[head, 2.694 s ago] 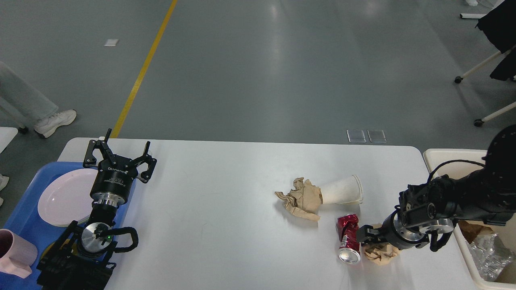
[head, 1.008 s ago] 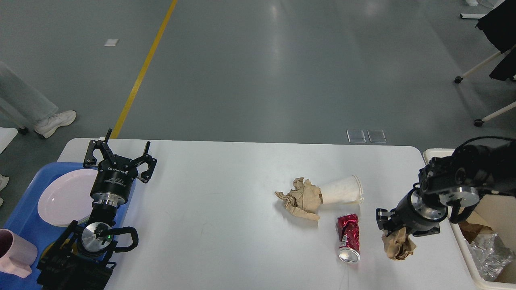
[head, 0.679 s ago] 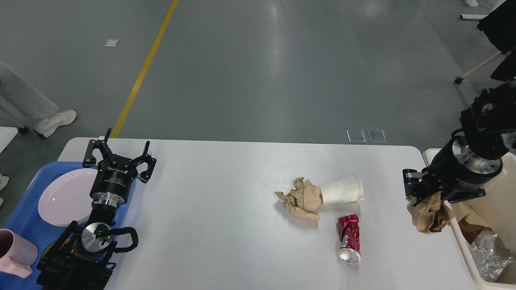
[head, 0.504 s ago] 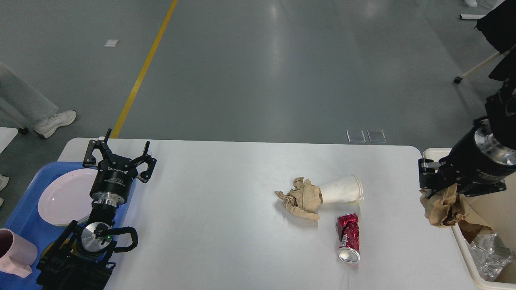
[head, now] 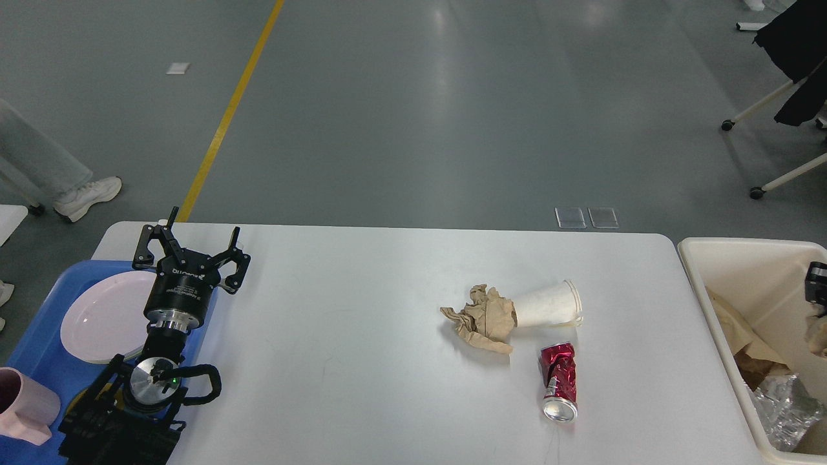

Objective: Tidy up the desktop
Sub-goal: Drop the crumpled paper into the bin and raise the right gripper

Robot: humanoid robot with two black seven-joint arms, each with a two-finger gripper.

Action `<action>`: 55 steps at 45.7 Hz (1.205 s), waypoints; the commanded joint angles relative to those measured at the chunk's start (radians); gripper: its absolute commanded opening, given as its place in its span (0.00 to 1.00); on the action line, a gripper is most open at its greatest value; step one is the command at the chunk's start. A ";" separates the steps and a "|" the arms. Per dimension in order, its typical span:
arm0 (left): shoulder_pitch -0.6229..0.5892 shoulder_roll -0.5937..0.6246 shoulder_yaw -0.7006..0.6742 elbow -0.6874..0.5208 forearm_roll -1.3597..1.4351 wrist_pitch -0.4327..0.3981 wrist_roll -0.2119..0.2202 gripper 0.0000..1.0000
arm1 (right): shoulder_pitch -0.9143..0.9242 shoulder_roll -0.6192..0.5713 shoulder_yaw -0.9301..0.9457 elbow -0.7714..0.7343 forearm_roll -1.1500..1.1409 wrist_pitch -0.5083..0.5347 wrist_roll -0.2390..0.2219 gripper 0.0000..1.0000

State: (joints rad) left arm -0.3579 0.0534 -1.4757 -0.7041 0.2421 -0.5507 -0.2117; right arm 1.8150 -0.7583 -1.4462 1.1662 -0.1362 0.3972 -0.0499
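The white desktop (head: 362, 361) holds a crumpled brown paper (head: 483, 318) pressed against the bottom end of a tipped white paper cup (head: 548, 303), with a crushed red can (head: 558, 381) just in front of them. My left gripper (head: 192, 237) stands open and empty at the desktop's left edge, beside the blue tray. Of my right gripper (head: 816, 284) only a black tip shows at the right frame edge, over the cream bin (head: 717, 248), with a wad of brown paper (head: 818, 336) hanging right under it.
A blue tray (head: 45, 323) at the left carries a white plate (head: 103, 316) and a pink mug (head: 22, 403). The bin holds brown paper and clear plastic (head: 785, 403). A person's legs stand on the floor at far left.
My right arm lifted the brown paper wad from beside the red can and swung it right, to over the bin and nearly out of frame. The left arm stayed still.
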 commanded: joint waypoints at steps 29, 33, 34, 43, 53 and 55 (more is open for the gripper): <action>-0.001 0.000 0.000 0.000 0.000 0.000 0.000 0.96 | -1.289 0.410 0.590 -1.172 0.017 -0.354 -0.010 0.00; -0.001 0.000 0.000 0.000 0.000 0.000 0.000 0.96 | -1.307 0.418 0.592 -1.172 0.020 -0.379 -0.013 0.00; -0.001 0.000 0.000 0.000 0.000 0.000 0.000 0.96 | -1.309 0.419 0.592 -1.172 0.021 -0.380 -0.013 0.00; -0.001 0.000 0.000 0.000 0.000 0.000 0.000 0.97 | -1.312 0.422 0.601 -1.172 0.020 -0.382 -0.014 0.00; -0.001 0.000 0.000 0.000 0.000 0.000 0.000 0.96 | -1.333 0.424 0.595 -1.172 0.018 -0.382 -0.013 0.21; -0.001 0.000 0.000 0.000 0.000 0.000 -0.002 0.96 | -1.338 0.424 0.593 -1.172 0.018 -0.383 -0.013 0.39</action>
State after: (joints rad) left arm -0.3591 0.0537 -1.4757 -0.7041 0.2426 -0.5507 -0.2123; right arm 0.4940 -0.3350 -0.8468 -0.0065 -0.1166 0.0158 -0.0645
